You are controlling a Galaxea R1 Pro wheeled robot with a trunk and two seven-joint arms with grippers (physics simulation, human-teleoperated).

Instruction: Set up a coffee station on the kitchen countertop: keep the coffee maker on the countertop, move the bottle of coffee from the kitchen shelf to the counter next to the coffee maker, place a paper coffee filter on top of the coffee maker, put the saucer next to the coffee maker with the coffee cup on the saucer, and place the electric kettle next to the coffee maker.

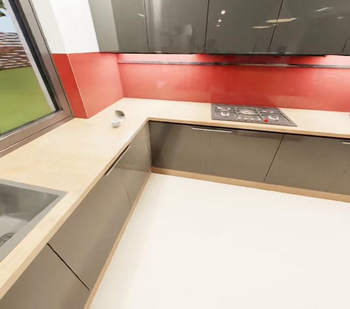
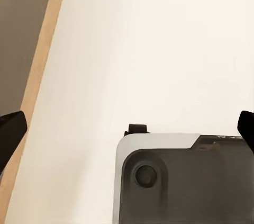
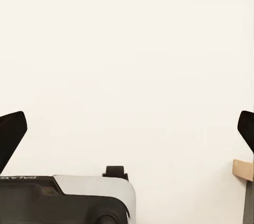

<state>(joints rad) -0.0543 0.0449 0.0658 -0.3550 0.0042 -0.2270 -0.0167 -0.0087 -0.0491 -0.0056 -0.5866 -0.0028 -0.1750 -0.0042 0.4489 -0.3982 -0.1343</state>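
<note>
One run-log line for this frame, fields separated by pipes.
phase: in transit | left gripper: open, empty | right gripper: open, empty | ahead: kitchen countertop, sink, hob

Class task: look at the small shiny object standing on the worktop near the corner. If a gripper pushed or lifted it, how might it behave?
The small shiny object looks light for its size, so a push would probably slide it along the smooth countertop. Its glossy surface could be slippery in a grip. It looks narrow, so it might tip; too blurred to identify.
</note>
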